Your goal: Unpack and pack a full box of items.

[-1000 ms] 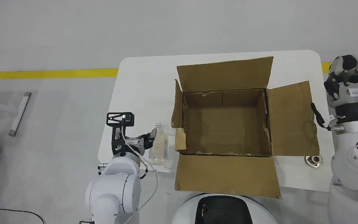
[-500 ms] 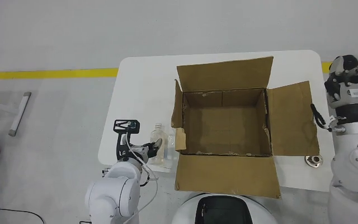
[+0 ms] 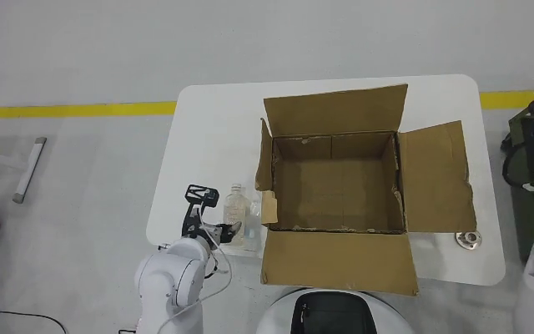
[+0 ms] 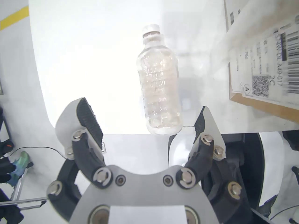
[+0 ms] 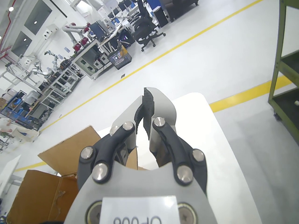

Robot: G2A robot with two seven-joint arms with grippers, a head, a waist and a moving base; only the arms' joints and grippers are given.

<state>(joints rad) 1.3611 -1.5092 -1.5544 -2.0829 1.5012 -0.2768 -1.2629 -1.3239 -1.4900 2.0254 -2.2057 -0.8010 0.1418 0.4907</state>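
An open cardboard box (image 3: 338, 194) with its flaps spread sits on the white table (image 3: 213, 125); its inside looks bare. A clear plastic bottle (image 3: 236, 215) with a white cap lies on the table just left of the box, also seen as the bottle (image 4: 159, 83) in the left wrist view. My left gripper (image 3: 219, 233) hovers at the table's near edge by the bottle's base, open, its fingers (image 4: 88, 117) apart and behind the base, not touching it. My right gripper (image 5: 145, 108) is shut, held up off the table's right end with nothing in it.
A small round metal piece (image 3: 471, 240) lies near the table's right front corner. The box's side label (image 4: 264, 54) is close beside the bottle. A green cart (image 5: 285, 54) stands on the floor to the right of the table.
My left gripper has swung right and toward the bottle's base at the table's near edge. The right arm has pulled out of the top view's right edge.
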